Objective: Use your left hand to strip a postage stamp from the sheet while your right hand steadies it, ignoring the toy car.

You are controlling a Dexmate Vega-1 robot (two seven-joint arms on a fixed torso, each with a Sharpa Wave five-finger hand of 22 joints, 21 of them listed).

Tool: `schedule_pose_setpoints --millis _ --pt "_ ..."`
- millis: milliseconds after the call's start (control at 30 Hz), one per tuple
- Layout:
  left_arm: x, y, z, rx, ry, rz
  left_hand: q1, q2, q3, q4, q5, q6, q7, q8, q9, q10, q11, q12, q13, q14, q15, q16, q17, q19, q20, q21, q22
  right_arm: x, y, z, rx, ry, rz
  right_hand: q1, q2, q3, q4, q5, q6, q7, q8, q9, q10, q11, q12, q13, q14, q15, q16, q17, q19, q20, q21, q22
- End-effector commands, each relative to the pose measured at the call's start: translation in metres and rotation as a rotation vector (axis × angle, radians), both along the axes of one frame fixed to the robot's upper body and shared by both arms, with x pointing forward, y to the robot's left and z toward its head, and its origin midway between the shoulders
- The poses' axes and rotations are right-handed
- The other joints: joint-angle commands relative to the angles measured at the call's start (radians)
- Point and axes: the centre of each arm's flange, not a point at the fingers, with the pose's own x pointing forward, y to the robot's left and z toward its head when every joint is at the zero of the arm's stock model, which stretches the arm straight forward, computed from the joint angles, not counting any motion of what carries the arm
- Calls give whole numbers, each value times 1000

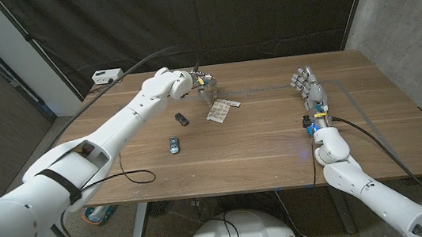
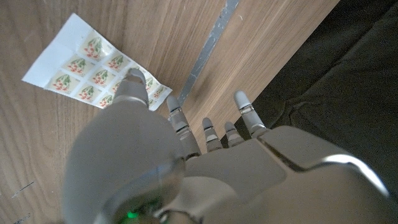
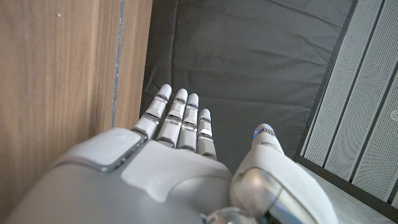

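A: Nearest to us on the wooden table (image 1: 262, 148) we see the toy car (image 1: 175, 143), small and blue, lying by itself on bare wood. Just beyond it is a small dark object (image 1: 182, 119); it is another toy car.

B: Then comes the stamp sheet (image 1: 221, 110), lying flat near the table's middle, a little past both of those. In the left wrist view the stamp sheet (image 2: 93, 65) shows rows of stamps with a red and green picture.

A: Our left hand (image 1: 199, 84) hangs just above the sheet's far end, fingers apart and holding nothing. In the left wrist view one fingertip (image 2: 134, 78) sits over the sheet's edge; we cannot tell whether it touches.

B: Our right hand (image 1: 309, 90) is well apart from the sheet, over on the right side, fingers straight, slightly spread, holding nothing. Nothing lies between it and the sheet.

A: At the far left corner sits a white box (image 1: 107, 76), with a dark curtain (image 1: 262, 9) behind the table.
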Motion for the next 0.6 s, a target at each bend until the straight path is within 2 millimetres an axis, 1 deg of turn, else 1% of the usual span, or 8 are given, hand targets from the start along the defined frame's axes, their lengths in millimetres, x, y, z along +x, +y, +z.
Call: schedule_pose_setpoints --millis 33,100,233,367,433,533,600 --pt "5 -7 -5 2 -103 -67 13 39 18 1 11 14 1 5 3 16 -5 8 2 12 -7 13 -2 -183 10 -2 4 2 -1 0 1 -2 -7 -8 -4 -1 6 -2 3 3 0 5 6 3 -2 2 2 2 -1 3 -7 -4 -2 2" --pt "8 -9 -5 2 -103 -70 16 46 20 2 12 13 1 4 2 25 -8 10 2 19 -6 17 -4 -176 13 -1 4 3 -2 0 2 -3 -7 -10 -5 -2 7 -2 3 3 0 6 6 3 -2 2 2 4 -2 4 -12 -3 -4 2" --pt "14 -12 -9 15 -82 -65 15 47 17 4 12 13 1 4 2 30 -9 11 3 21 -10 19 -6 -173 8 -3 4 4 -3 2 5 -5 -14 -13 -6 -3 8 -2 2 3 0 6 6 3 -3 2 2 3 -3 4 -14 -4 -5 2" --pt "20 -12 -11 19 -71 -57 11 38 9 5 12 16 1 4 1 28 -10 8 3 20 -11 19 -9 -170 3 -7 3 5 -5 3 7 -5 -20 -14 -7 -3 9 -1 2 3 0 6 5 3 -3 2 2 3 -3 4 -14 -4 -5 2" --pt "24 -12 -11 17 -74 -59 9 36 6 5 13 16 1 4 1 26 -9 7 3 19 -11 19 -10 -169 4 -9 3 6 -5 3 5 -3 -22 -16 -7 -4 10 -1 2 3 -1 6 5 7 -4 2 2 3 -3 4 -15 -4 -5 2" --pt "28 -11 -11 8 -72 -63 5 31 0 7 14 13 1 2 0 25 -8 5 4 19 -12 19 -12 -167 4 -12 3 8 -4 4 4 0 -20 -18 -7 -4 10 -1 2 2 -1 6 6 5 -4 3 3 3 -3 4 -15 -4 -5 2" --pt "30 -12 -10 6 -65 -66 2 26 -7 8 15 -2 2 -6 -2 25 -6 4 5 18 -12 19 -15 -166 3 -16 3 9 -4 4 5 1 -20 -19 -7 -5 11 -1 2 2 -1 6 5 5 -4 3 4 3 -4 4 -15 -4 -5 2"
